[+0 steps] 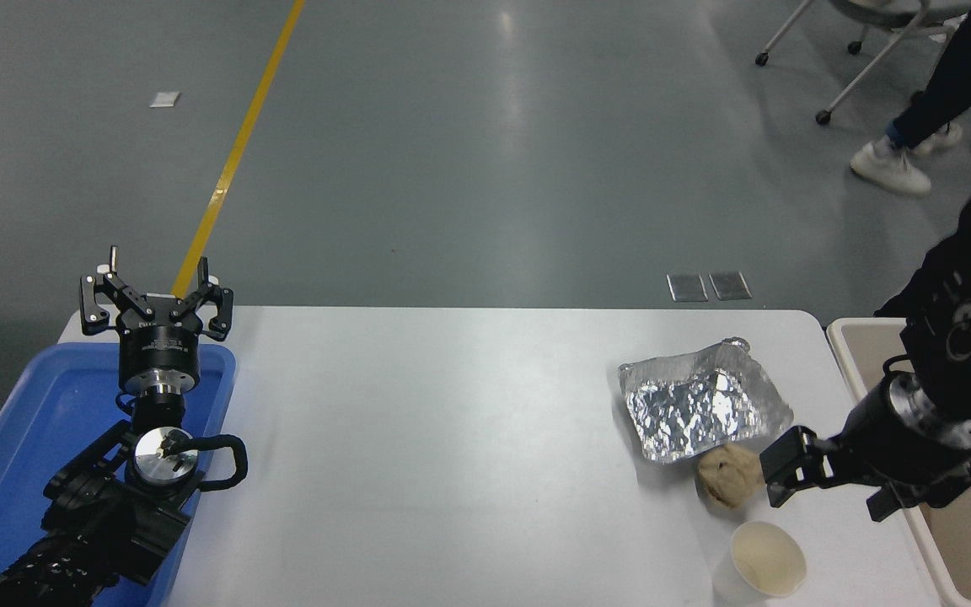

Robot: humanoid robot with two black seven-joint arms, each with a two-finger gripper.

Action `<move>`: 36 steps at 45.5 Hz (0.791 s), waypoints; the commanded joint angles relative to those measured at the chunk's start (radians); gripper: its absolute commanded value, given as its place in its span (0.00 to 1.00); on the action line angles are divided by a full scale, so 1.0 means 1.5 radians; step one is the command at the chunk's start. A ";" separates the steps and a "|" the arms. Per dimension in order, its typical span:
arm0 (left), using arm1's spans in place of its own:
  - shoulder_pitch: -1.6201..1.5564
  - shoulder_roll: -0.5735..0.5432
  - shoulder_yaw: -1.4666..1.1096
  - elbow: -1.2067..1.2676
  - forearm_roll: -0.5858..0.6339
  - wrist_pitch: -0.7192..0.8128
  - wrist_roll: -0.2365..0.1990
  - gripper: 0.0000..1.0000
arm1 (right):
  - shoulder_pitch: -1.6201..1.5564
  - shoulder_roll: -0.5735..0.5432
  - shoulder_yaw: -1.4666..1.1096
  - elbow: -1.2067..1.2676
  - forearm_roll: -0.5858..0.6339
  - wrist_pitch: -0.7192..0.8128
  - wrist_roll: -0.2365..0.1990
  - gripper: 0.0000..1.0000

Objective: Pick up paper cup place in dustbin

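Observation:
The paper cup (768, 559), small and white with a cream inside, stands upright near the table's front right edge. My right gripper (835, 487) is open and empty. It hovers just behind the cup and to its right, with one finger (785, 468) next to the brown paper wad. The beige dustbin (841, 335) stands off the table's right end, partly hidden by my right arm. My left gripper (157, 271) is open and parked over the blue tray at the lower left.
A crumpled brown paper wad (726, 476) lies just behind the cup. A crinkled silver foil tray (700, 409) lies behind the wad. A blue plastic tray (47, 421) sits at the table's left end. A person's legs (915, 143) are on the floor far right.

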 commanded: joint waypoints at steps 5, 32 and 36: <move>0.000 0.000 0.000 0.000 0.000 0.000 0.000 0.99 | -0.179 -0.003 0.045 -0.037 -0.053 -0.126 -0.002 1.00; 0.000 0.000 0.000 0.000 0.000 0.000 0.000 0.99 | -0.263 0.003 0.075 -0.065 -0.041 -0.262 -0.001 0.42; -0.001 0.000 0.000 0.000 0.000 0.000 0.000 0.99 | -0.265 0.004 0.074 -0.068 -0.042 -0.261 0.000 0.00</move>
